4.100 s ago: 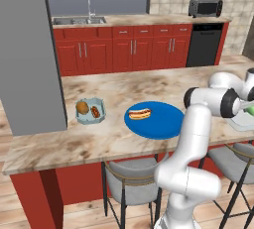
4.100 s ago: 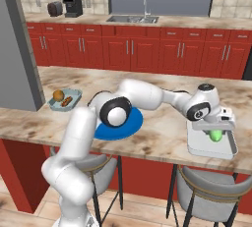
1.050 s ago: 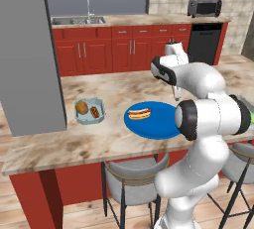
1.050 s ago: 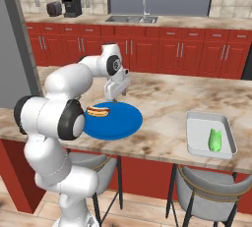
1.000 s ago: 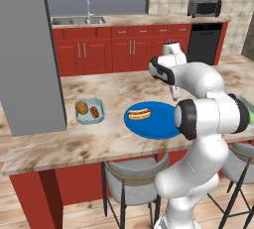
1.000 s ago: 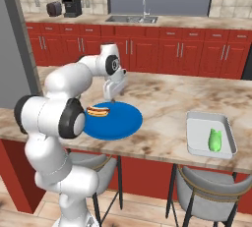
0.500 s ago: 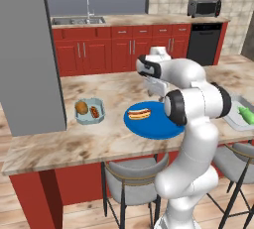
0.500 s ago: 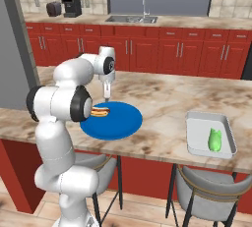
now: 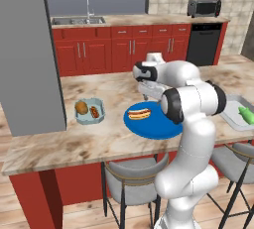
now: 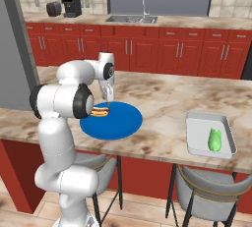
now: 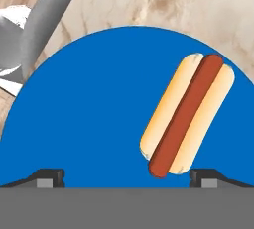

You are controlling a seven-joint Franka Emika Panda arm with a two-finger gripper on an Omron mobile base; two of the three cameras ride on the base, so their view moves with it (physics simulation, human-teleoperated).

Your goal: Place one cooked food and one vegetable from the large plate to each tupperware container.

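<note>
Hovering above the flat round bright blue large plate (image 11: pixel 99 114), the two-finger gripper (image 11: pixel 126 176) is seen with its jaws spread as wide as they go and nothing held between them. A hot dog in a pale bun with a red-brown sausage (image 11: pixel 188 114) lies on the plate, off to one side of the gap between the fingertips rather than centred in it. In the left base view the plate (image 9: pixel 158 126) rests on the marbled beige counter (image 9: pixel 59 143), with the small pale blue-grey tub with cut corners (image 9: pixel 94 116) near it; that tub already holds a round brown food and a small reddish piece. In the right base view the larger rectangular pale grey tray-like container (image 10: pixel 197 142), well apart from the plate (image 10: pixel 118 123), holds a green vegetable (image 10: pixel 214 140) but no cooked food.

The step in hand is judged to be the approach to the hot dog, the last item needed for the tray. A sideways shift to centre the jaws over the bun, then a descent and a closing, would be called for next.

Compared with four seconds ago, when the gripper was over the tray beside the green vegetable, the arm has been swung across to the plate.
</note>
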